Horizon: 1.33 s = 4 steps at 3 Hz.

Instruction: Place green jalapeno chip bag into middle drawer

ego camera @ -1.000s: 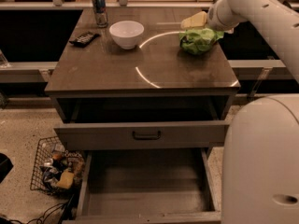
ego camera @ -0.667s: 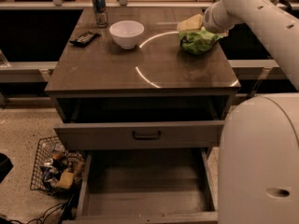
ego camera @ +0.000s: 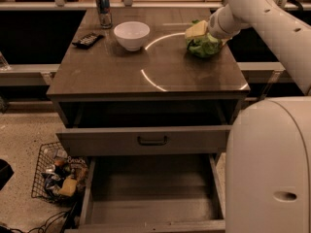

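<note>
The green jalapeno chip bag (ego camera: 205, 46) lies crumpled at the back right of the brown table top (ego camera: 146, 72). My gripper (ego camera: 198, 32) is right on top of the bag, at its upper left side, reaching in from the right on the white arm (ego camera: 262, 13). The middle drawer (ego camera: 150, 198) is pulled wide open at the bottom of the cabinet, its bare flat floor showing. Above it a drawer with a black handle (ego camera: 152, 140) stands partly pulled out.
A white bowl (ego camera: 131, 35), a black remote (ego camera: 87, 40) and a can (ego camera: 102, 2) stand at the back left of the table top. A wire basket (ego camera: 58, 176) with clutter sits on the floor at the left. My white base (ego camera: 272, 169) fills the right foreground.
The arm's wrist has moved slightly left and down over the bag. The bag, bowl and drawers have not moved.
</note>
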{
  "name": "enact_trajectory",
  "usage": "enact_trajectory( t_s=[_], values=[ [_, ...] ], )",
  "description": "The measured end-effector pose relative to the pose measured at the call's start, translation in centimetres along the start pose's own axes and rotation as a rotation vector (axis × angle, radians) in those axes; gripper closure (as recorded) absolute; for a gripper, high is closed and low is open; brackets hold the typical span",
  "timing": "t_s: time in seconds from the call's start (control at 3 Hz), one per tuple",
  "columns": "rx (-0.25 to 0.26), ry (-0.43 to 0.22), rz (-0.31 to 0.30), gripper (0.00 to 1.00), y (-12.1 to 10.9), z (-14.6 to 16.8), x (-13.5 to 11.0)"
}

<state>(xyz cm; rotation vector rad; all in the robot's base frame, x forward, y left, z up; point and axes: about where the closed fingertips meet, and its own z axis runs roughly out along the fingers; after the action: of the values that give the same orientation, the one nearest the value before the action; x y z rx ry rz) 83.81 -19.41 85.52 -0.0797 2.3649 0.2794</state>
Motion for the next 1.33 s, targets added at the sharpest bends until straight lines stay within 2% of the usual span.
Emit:
enact_trajectory(
  t_s=[0.33, 0.67, 1.0, 1.33],
  values=[
    [-0.002, 0.005, 0.000, 0.64, 0.06, 0.04, 0.08],
    [-0.002, 0.005, 0.000, 0.95, 0.09, -0.03, 0.00],
    [-0.002, 0.005, 0.000, 1.00, 0.12, -0.09, -0.07],
    [-0.002, 0.005, 0.000, 1.00, 0.12, -0.10, -0.07]
  ],
)
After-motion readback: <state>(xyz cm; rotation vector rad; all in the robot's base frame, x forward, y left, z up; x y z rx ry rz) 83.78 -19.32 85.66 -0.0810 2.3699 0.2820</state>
